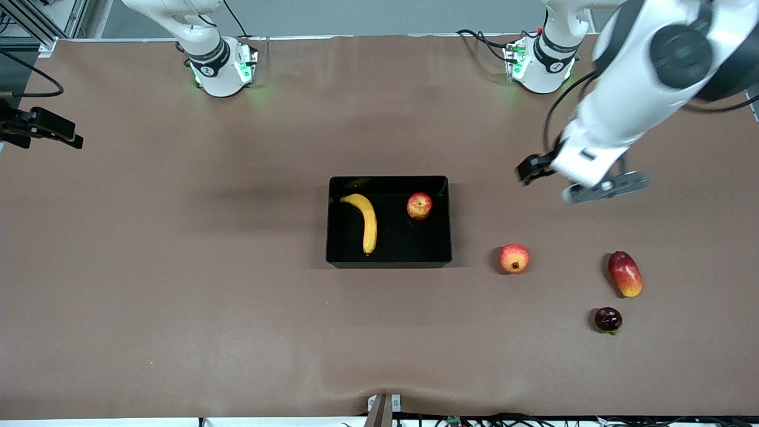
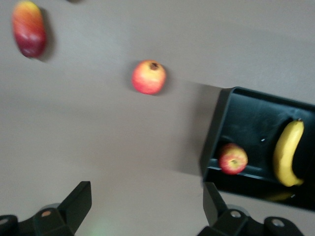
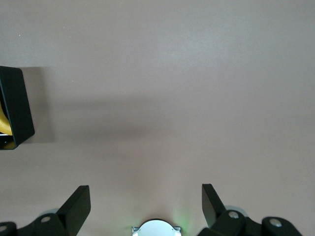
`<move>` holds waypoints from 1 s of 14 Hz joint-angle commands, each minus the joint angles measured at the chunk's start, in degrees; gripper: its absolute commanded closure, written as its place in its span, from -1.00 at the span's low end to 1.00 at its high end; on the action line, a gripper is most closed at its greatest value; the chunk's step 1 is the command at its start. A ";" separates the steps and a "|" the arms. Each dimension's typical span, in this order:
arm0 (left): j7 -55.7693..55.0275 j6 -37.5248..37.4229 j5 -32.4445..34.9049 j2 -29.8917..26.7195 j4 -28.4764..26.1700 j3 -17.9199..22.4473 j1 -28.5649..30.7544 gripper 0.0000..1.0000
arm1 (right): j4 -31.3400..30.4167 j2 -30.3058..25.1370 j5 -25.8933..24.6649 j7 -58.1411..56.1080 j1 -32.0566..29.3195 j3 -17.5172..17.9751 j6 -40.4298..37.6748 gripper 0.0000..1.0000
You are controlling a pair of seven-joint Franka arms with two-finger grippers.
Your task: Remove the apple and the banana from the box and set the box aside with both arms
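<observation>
The box (image 1: 388,261) is a black low-walled tray in the middle of the table. In it lie the fruits: a yellow banana (image 1: 366,222) and a red-and-yellow apple (image 1: 419,206). My left gripper (image 1: 536,169) hangs open and empty over bare table between the box and the left arm's base. The left wrist view shows its open gripper (image 2: 146,206), the box (image 2: 216,128), the apple (image 2: 233,158) and the banana (image 2: 288,155). My right gripper (image 3: 146,206) is open and empty over bare table, and at the left edge of the front view. A corner of the box (image 3: 17,105) shows in the right wrist view.
A round red-orange fruit (image 1: 514,258), an oblong red mango (image 1: 625,274) and a small dark purple fruit (image 1: 608,319) lie toward the left arm's end, nearer the front camera. My black right gripper (image 1: 41,127) juts in at the right arm's end.
</observation>
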 commanded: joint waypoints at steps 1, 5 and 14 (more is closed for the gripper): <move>-9.53 3.75 2.97 4.70 0.21 -0.35 -4.29 -1.00 | 0.63 -0.23 0.36 -0.25 -0.07 -0.13 -0.71 -1.00; -18.25 10.43 4.13 11.38 -0.14 -0.26 -10.70 -1.00 | 0.63 -0.06 0.44 0.27 0.10 -0.13 -0.53 -1.00; -28.01 20.37 9.22 24.74 0.12 -0.17 -18.89 -1.00 | 0.63 -0.06 0.44 0.27 -0.34 -0.22 -1.59 -1.00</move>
